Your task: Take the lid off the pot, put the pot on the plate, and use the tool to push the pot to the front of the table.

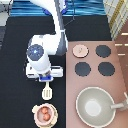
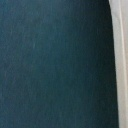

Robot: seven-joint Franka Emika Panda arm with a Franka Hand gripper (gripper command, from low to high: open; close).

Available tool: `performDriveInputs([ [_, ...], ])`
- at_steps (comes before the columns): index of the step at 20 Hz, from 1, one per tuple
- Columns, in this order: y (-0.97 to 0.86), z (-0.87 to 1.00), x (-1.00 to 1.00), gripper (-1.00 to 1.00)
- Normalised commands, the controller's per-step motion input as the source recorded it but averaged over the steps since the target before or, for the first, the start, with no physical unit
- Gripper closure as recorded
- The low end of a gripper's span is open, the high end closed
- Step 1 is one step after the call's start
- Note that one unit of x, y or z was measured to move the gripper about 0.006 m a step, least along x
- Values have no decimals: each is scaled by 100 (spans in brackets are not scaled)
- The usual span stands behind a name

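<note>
Black table (image 1: 15,75): my gripper (image 1: 46,80) is gripping the tool (image 1: 47,91), keeping its head squarely behind the pot (image 1: 44,114) on the plate (image 1: 36,119).

One arm stood at the table (image 1: 15,60), with one gripper (image 1: 46,80) on it, holding the spatula. There was one spatula (image 1: 47,92), held just above the black top just left of the stove. One pot (image 1: 44,114) sat on one plate (image 1: 53,120), near the stove's lower left corner. One lid (image 1: 79,50) lay on the stove (image 1: 117,75), at its upper left. Three black burners showed on the stove: one (image 1: 103,51) beside the lid, two (image 1: 82,69) (image 1: 105,68) below. One big sink (image 1: 96,106) sat low on the stove.
</note>
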Motion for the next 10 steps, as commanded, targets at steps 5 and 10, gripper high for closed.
performDriveInputs([
  [5, 0, 10, 100, 100],
  [10, 4, 33, 94, 100],
])
